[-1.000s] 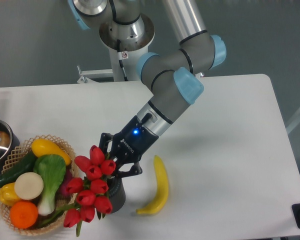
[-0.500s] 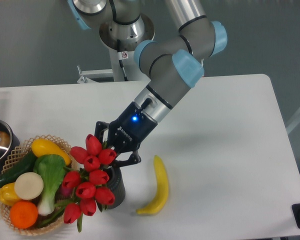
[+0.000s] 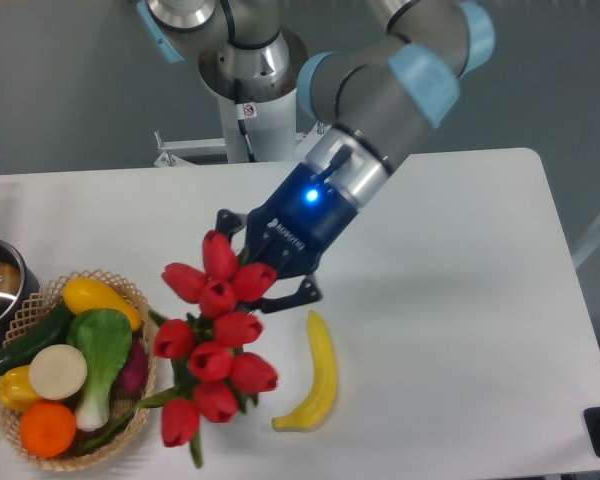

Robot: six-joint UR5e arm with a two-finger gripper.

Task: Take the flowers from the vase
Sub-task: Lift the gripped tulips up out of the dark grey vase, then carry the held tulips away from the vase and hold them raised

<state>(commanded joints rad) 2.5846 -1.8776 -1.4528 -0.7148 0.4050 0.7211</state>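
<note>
gripper [image 3: 263, 268] pinches the flowers [image 3: 216, 350] near the stem tops, so the red bunch hangs beside the banana [image 3: 315, 375]; vase hidden behind them.

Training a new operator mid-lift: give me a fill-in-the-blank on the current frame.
1. The gripper is shut on the ____.
2. The fruit lying on the table right of the flowers is a ____.
3. The orange sits in the ____ at the left.
4. The flower buds are ____ in colour.

Missing words: flowers; banana; basket; red
</note>
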